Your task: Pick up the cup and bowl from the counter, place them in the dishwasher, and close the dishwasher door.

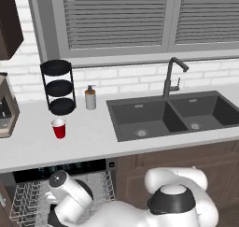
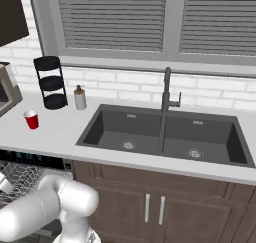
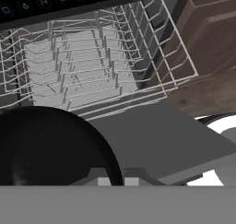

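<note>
We have the end effector (image 3: 118, 179) clenched on the bowl (image 3: 50, 144) beside the rack (image 3: 87, 66) — released short, it lands on the door (image 3: 175, 140), not the rack.

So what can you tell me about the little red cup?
The cup is small and red, looks like plastic, and has a white rim and a white inside. It is wider at the top than at the bottom. It stands upright and open-side up on the light counter, left of the dark sink. It stands alone: nothing touches it but the counter. Behind it are a black three-tier stand and a grey soap bottle. It looks empty, though the inside is too small to see well.
</note>
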Controlling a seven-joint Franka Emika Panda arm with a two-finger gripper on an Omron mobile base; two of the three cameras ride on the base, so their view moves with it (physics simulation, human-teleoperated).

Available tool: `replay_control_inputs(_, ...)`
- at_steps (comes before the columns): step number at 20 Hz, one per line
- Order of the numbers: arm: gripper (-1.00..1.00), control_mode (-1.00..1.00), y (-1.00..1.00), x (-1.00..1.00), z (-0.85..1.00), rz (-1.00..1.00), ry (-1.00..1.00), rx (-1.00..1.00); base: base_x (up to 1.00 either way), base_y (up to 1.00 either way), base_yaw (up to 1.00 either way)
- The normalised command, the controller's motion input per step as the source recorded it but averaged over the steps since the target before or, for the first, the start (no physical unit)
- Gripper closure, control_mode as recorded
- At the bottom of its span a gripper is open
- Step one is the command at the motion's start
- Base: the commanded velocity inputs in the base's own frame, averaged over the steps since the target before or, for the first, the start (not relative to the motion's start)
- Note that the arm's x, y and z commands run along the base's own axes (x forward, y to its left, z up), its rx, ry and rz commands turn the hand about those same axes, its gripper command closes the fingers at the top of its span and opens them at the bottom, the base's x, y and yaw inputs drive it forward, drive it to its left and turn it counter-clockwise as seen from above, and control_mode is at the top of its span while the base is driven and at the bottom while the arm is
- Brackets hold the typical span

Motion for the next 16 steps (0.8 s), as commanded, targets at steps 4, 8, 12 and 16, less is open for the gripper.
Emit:
replay_control_inputs(4,1.00,-1.00,0.00,0.00,-0.13,0.00,0.00,-0.01,0.00,0.00,0.00)
replay_control_inputs(8,1.00,-1.00,0.00,0.00,0.06,0.00,0.00,0.00,0.00,0.00,0.00)
replay_control_inputs(12,1.00,-1.00,0.00,0.26,0.09,-0.04,-0.02,0.00,0.00,0.00,0.00)
replay_control_inputs(16,1.00,-1.00,0.00,0.79,0.00,-0.09,-0.01,0.00,0.00,0.00,0.00)
